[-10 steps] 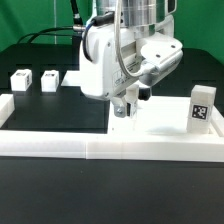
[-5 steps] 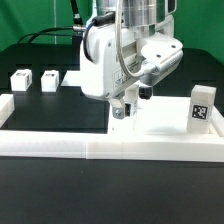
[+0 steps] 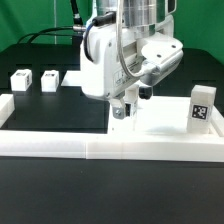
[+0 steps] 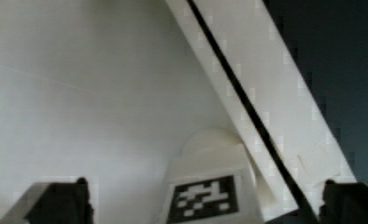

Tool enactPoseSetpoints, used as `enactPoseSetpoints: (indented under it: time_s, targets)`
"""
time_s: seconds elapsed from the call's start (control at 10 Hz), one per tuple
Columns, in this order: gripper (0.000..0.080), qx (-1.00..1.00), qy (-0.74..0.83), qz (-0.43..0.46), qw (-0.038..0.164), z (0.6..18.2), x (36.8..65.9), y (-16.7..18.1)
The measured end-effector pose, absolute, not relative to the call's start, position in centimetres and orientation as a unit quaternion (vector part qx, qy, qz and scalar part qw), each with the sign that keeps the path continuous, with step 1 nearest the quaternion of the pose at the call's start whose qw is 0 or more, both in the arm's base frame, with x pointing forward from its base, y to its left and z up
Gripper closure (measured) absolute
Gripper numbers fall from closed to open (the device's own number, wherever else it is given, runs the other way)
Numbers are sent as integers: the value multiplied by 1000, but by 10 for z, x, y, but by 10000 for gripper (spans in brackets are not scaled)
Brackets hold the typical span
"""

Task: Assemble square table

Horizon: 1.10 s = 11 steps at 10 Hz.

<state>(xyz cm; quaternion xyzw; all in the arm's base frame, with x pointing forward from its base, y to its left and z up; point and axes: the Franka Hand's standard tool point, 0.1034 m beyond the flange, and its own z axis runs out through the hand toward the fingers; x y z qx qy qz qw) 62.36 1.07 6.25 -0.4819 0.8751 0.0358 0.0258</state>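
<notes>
We see the gripper opened wider since a moment ago. The gripper (image 4: 199, 202) stands wide open, fingers (image 4: 56, 203) either side of a tagged leg (image 4: 213, 160), seemingly not touching it.

The white Panda arm (image 3: 115, 55) fills the middle, wrist pointing straight down, and the gripper (image 3: 126, 106) sits low over the white tabletop slab (image 3: 165, 125), close to the slab's edge on the exterior view's left. The finger gap is hard to read from here. Over on the exterior view's right, a tagged leg (image 3: 202, 107) stands upright by the slab's right edge. Two more white legs, one (image 3: 20, 80) and the other (image 3: 49, 79), sit side by side on the black table (image 3: 60, 115), well apart from the slab. The low white border wall (image 3: 100, 150) runs along the slab's near edge.
</notes>
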Motion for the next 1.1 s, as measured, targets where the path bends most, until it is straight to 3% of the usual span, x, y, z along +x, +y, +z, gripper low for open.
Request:
enactPoseSetpoints:
  time_s: [0.7,1.1]
  targets:
    - [150,-487,872,35,27,64,624,12]
    - [150,-604,794,40,56,105,605,32]
